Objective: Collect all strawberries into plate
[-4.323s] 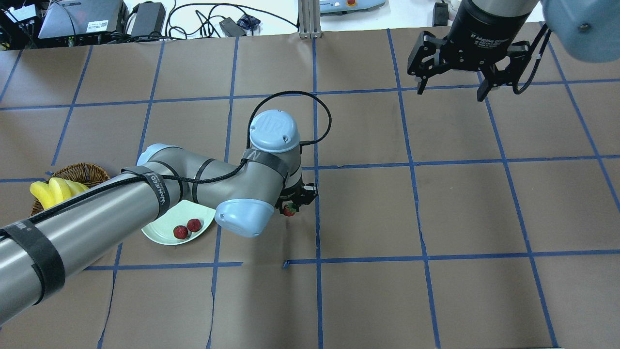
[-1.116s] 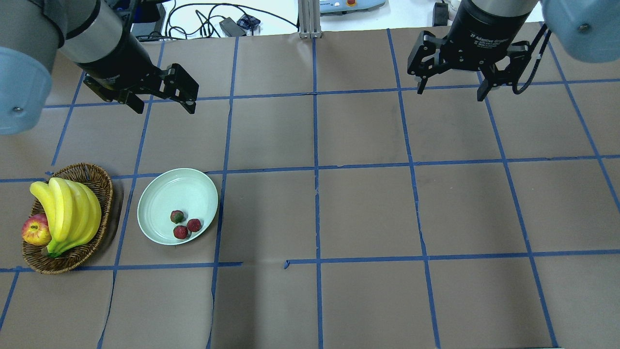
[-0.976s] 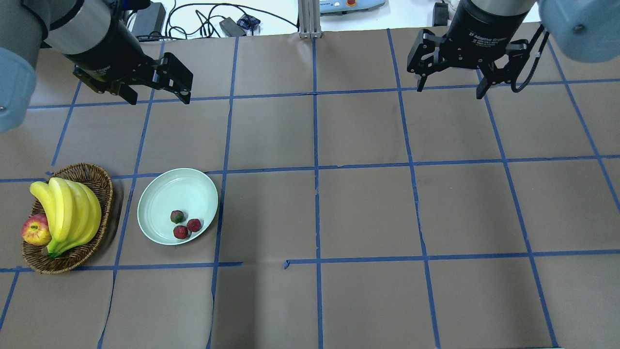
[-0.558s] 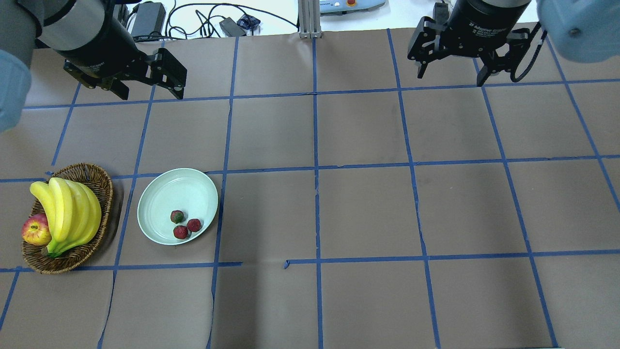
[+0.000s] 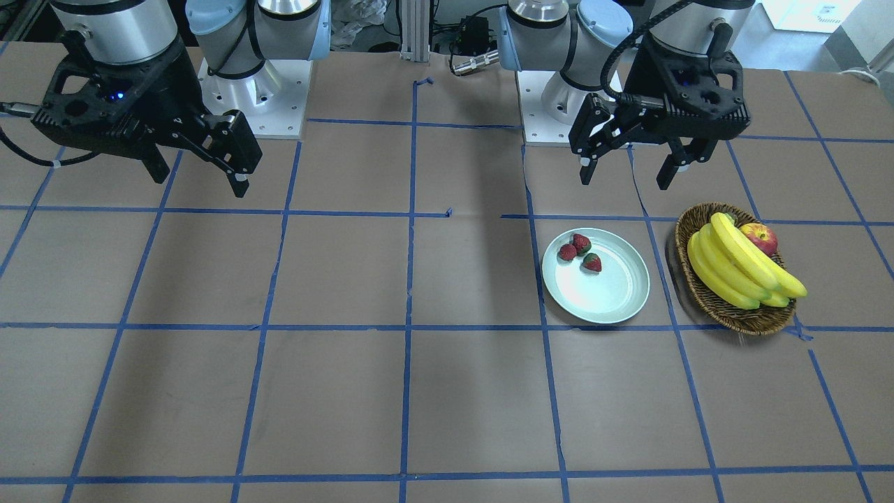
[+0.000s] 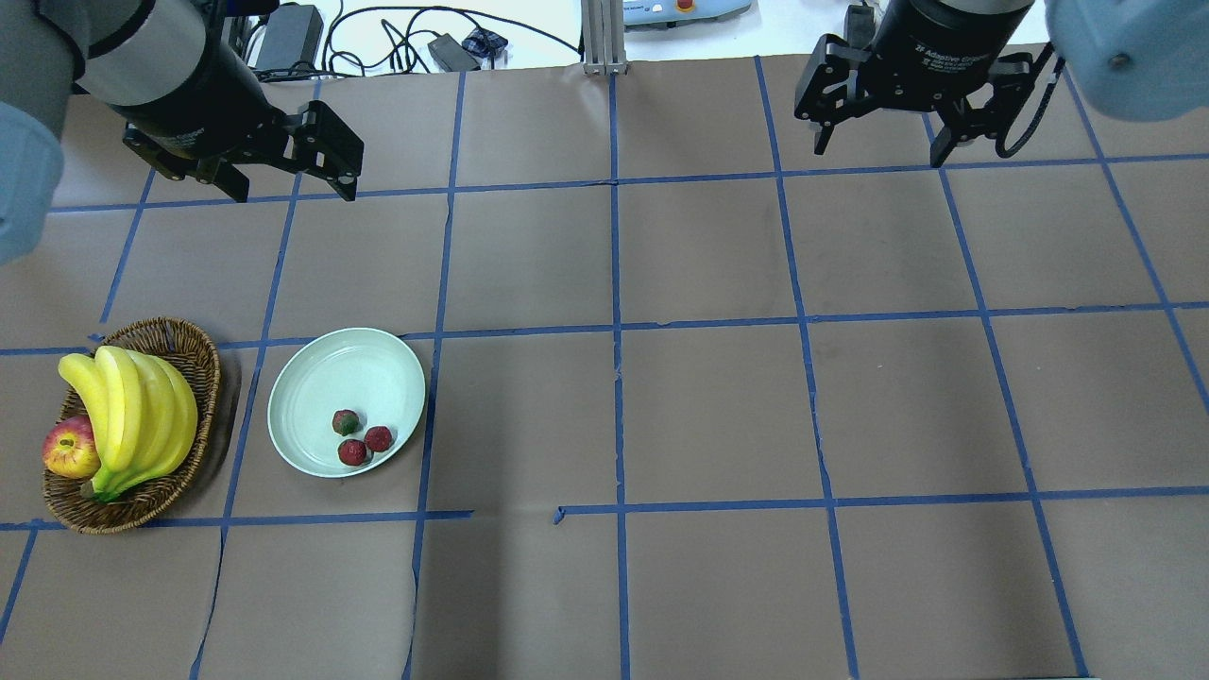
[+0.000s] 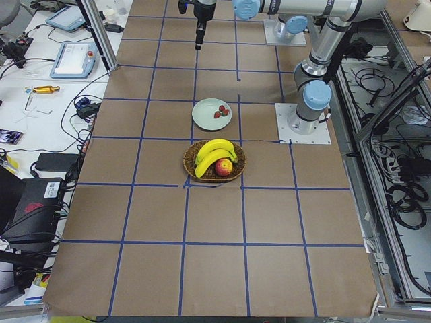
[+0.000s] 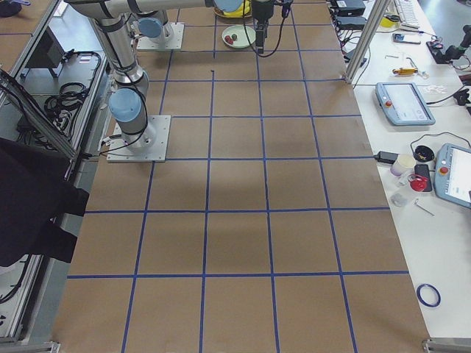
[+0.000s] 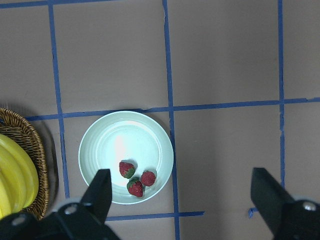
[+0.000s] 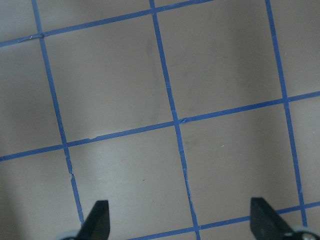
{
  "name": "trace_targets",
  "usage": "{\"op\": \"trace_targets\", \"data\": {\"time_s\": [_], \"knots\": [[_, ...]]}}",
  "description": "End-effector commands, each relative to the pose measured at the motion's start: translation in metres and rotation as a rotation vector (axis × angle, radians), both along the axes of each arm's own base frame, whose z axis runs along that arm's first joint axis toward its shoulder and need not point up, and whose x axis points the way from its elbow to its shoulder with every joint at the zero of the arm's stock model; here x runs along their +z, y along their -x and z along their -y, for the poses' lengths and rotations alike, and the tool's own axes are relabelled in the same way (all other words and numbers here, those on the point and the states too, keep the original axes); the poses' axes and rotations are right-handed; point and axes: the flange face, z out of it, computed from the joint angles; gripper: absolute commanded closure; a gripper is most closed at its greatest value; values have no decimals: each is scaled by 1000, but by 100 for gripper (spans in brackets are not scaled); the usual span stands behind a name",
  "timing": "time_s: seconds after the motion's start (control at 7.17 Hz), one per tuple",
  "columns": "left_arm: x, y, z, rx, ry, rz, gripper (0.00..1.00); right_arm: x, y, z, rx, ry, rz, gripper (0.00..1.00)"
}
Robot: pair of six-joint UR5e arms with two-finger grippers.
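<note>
Looks done: three strawberries [image 6: 352, 452] in the plate [image 6: 349, 373].
Left claw [image 6: 293, 187] and right claw [image 6: 878, 153] gape empty, well apart from the plate.

strawberries [image 7: 219, 112] on plate [image 7: 203, 116], banana basket [image 7: 237, 169] near

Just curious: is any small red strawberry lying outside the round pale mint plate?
No, all three strawberries lie inside the plate.

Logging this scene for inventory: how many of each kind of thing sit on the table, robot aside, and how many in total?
Strawberries: 3
Apple: 1
Banana bunch: 1
Plate: 1
Basket: 1
Total: 7
</note>
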Motion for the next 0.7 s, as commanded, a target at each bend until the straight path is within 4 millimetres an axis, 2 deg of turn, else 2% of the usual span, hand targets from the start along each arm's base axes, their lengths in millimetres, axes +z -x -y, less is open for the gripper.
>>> {"op": "trace_targets", "data": {"time_s": [0.0, 0.56], "knots": [[0, 0, 0, 0, -1, 1, 0, -1, 0, -1, 12, -2, -2, 0], [-3, 0, 0, 0, -7, 2, 0, 0, -1, -1, 3, 0, 2, 0]]}}
